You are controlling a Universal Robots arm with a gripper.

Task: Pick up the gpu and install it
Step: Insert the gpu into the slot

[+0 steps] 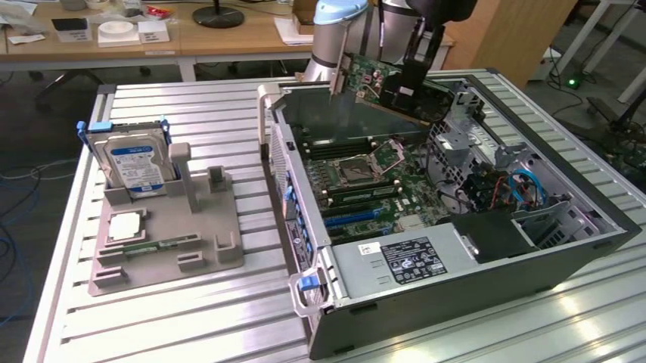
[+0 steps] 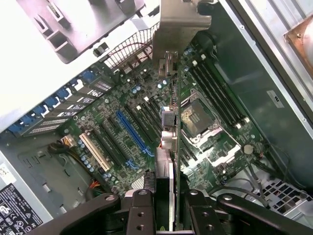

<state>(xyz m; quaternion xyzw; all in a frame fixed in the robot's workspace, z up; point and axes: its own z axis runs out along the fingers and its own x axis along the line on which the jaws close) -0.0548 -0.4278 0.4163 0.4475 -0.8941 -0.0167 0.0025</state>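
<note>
Tabletop (image 1: pixel 181 325) of ribbed aluminium carries the computer case and the parts fixture. An open computer case (image 1: pixel 434 318) lies on its side directly below the jaws, with the motherboard (image 1: pixel 374 181) facing up toward them. A power supply (image 1: pixel 404 261) occupies the end of the case well apart from the jaws.

A grey parts fixture (image 1: pixel 172 257) rests on the tabletop beside the case, well apart from the jaws toward the exterior view's left. It holds an upright hard drive (image 1: pixel 136 162) with a blue label, a processor (image 1: pixel 126 227) and a narrow memory stick (image 1: pixel 156 246).

The gripper (image 1: pixel 406 85) hangs above the case interior. Its jaws are closed on the gpu (image 1: pixel 371 82), one finger against each face. The gpu is clear of the motherboard and tilted, its green circuit board turned to the exterior view's left.

In the wrist view the gpu (image 2: pixel 165 166) appears edge-on, extending away from the gripper (image 2: pixel 168 208). Its silver bracket (image 2: pixel 178 24) is at the end farthest from the jaws. Below the jaws, the processor socket (image 2: pixel 198 120) lies on one side of the card edge and the blue expansion slot (image 2: pixel 132 132) on the other.
</note>
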